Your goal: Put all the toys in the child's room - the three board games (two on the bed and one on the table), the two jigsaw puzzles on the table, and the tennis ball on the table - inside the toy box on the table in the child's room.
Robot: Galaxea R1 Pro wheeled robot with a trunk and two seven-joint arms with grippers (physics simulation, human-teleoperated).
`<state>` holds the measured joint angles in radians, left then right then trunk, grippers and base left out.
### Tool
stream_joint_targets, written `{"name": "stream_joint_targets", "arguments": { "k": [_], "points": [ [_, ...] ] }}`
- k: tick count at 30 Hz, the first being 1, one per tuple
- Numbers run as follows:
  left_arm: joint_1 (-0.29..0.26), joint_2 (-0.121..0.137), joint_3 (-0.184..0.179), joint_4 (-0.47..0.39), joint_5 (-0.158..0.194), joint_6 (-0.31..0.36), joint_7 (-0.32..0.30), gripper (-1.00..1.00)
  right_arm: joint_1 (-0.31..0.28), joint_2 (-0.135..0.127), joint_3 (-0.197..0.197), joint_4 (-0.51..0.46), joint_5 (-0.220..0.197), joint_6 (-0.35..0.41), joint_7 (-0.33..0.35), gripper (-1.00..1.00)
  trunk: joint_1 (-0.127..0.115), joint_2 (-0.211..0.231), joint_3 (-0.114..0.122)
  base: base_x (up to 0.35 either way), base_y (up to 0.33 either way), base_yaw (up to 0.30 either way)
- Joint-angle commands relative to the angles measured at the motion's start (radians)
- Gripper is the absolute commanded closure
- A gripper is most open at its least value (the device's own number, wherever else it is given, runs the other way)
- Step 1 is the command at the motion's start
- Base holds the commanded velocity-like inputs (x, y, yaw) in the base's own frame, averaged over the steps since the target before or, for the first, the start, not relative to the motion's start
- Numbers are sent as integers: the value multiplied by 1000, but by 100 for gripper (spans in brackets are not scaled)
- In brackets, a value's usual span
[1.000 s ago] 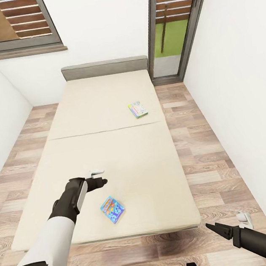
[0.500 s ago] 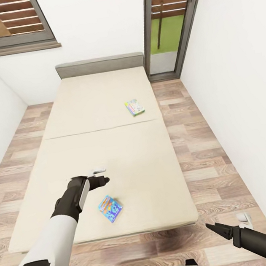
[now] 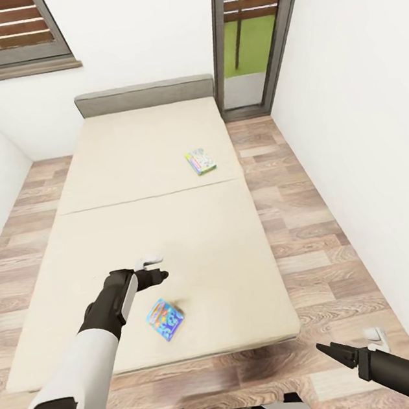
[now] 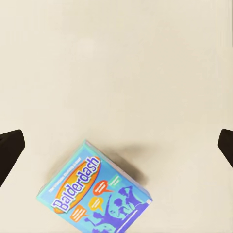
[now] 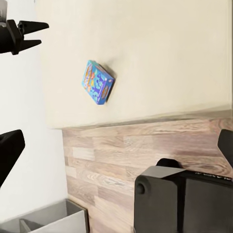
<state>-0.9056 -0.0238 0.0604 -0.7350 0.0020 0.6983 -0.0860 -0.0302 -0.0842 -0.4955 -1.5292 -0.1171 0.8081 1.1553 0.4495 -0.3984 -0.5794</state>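
A blue Balderdash board game (image 3: 164, 318) (image 4: 94, 196) lies flat near the foot of the beige bed (image 3: 170, 236). My left gripper (image 3: 154, 269) (image 4: 116, 145) hangs open just above and beyond it, with nothing between its fingers. A second board game (image 3: 200, 162), green-edged, rests farther up the bed toward the right side. My right gripper (image 3: 353, 345) (image 5: 116, 145) is open over the wood floor off the bed's right foot corner. The right wrist view also catches the blue game (image 5: 98, 82). The table, toy box, puzzles and tennis ball are out of view.
White walls close in on both sides of the bed. A grey headboard (image 3: 144, 95), a window (image 3: 2, 31) and a glass door (image 3: 251, 33) stand at the far end. Strips of wood floor (image 3: 300, 229) flank the bed. My base (image 5: 184, 199) sits at the bed's foot.
The whole picture has shifted as the camera moved, so the bed and both games sit slightly more to the left. Both arms hold the same pose.
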Motion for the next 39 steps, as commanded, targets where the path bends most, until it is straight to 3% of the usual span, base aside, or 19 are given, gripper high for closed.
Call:
{"name": "stream_joint_targets", "arguments": {
  "k": [1, 26, 39],
  "points": [
    [-1, -1, 6, -1, 0, 6, -4, -100, 0, 0, -1, 0, -3, 6, 1, -100, 0, -2, -3, 0, 0, -81],
    [-6, 7, 11, -1, -1, 7, -4, -100, 0, 0, 0, 0, -3, 4, -2, -100, 0, -2, -39, 0, 0, -71],
    [-6, 10, 12, 0, -3, 9, -4, -100, 0, 1, 0, 0, -1, -2, -11, -100, 0, -2, -42, 0, 0, 80]
  ]
}}
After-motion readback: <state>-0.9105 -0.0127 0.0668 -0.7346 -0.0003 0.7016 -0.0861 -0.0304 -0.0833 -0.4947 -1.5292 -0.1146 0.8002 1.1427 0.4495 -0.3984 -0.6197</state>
